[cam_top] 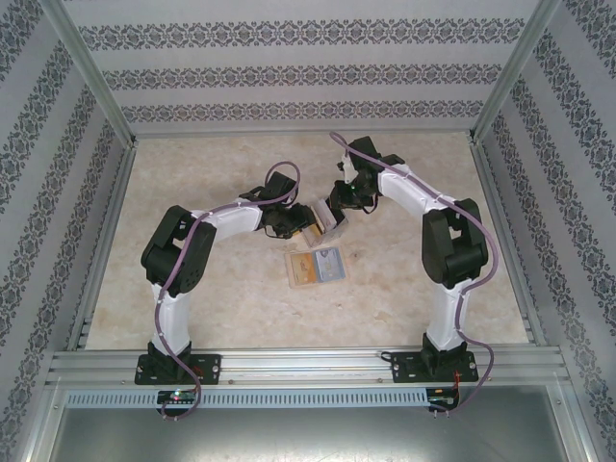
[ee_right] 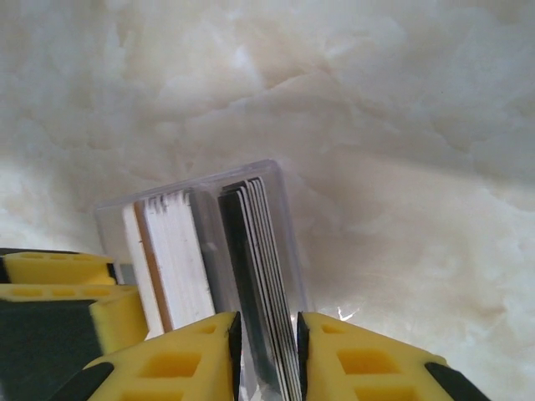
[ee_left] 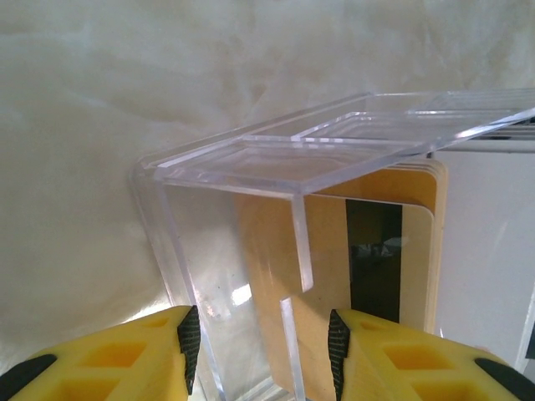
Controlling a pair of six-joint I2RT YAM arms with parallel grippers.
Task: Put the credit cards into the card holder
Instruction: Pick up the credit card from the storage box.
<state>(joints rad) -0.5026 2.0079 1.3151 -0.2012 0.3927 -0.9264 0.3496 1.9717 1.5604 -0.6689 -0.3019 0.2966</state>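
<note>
A clear plastic box (cam_top: 330, 219) stands mid-table between both grippers, with credit cards on edge inside. My right gripper (ee_right: 267, 355) is shut on a stack of dark and grey credit cards (ee_right: 259, 251); a white stack (ee_right: 175, 259) stands beside them. My left gripper (ee_left: 263, 347) straddles the near end of the clear box (ee_left: 217, 251), and its jaws are part open. An orange-yellow card (ee_left: 416, 251) with a black stripe shows through the plastic. The tan card holder (cam_top: 303, 269) lies flat in front of the box, with a bluish-grey rectangle (cam_top: 330, 262) on its right side.
Patterned walls and metal posts enclose the marble table (cam_top: 192, 192) on three sides. A metal rail (cam_top: 308, 361) runs along the near edge by the arm bases. A yellow finger of the left gripper (ee_right: 58, 288) sits close beside the box's end.
</note>
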